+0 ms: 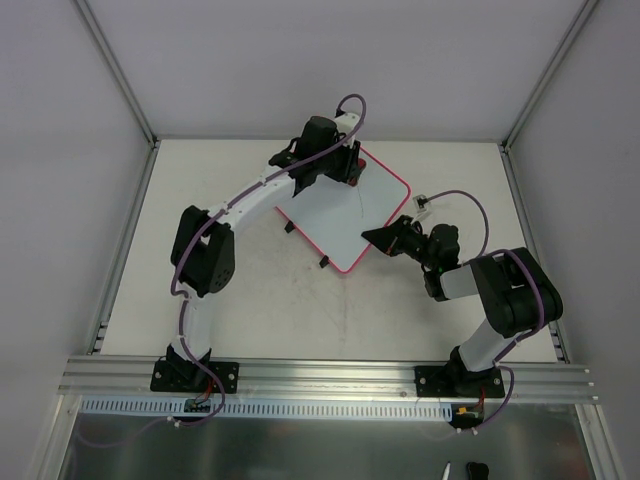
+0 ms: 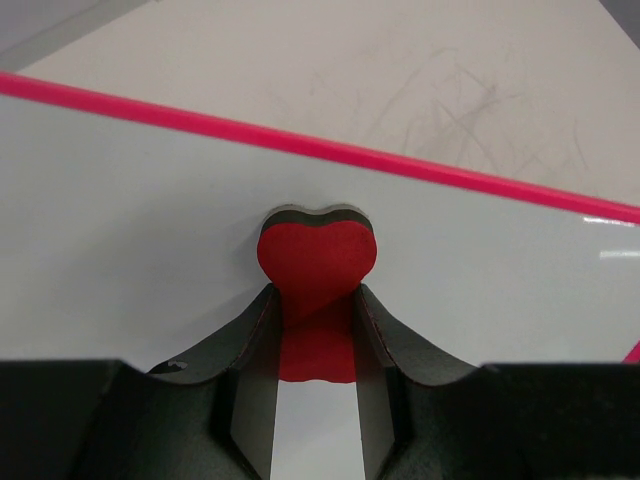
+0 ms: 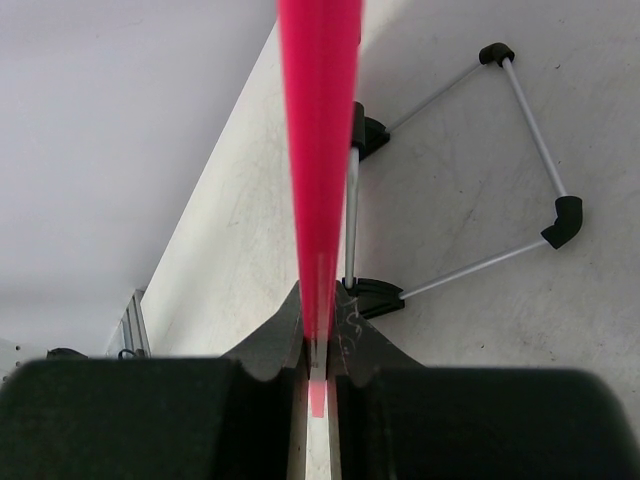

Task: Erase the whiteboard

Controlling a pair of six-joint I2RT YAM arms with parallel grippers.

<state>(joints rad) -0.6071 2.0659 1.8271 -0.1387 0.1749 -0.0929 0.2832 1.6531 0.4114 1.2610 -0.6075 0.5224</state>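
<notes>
The whiteboard [image 1: 335, 215] lies tilted at the table's far middle, white with a pink rim and two black clips on its near-left edge. A thin dark line [image 1: 357, 205] shows on it. My left gripper [image 1: 347, 167] is over the board's far corner, shut on the red eraser [image 2: 315, 255], which presses on the white surface [image 2: 120, 220] close to the pink rim [image 2: 300, 145]. My right gripper [image 1: 385, 237] is shut on the board's near-right edge. In the right wrist view the rim [image 3: 320, 150] runs edge-on between the jaws of that gripper [image 3: 320, 340].
A wire stand [image 3: 520, 110] with black corner joints sits under the board. Grey enclosure walls and posts [image 1: 125, 90] ring the table. An aluminium rail [image 1: 330, 372] runs along the near edge by the arm bases.
</notes>
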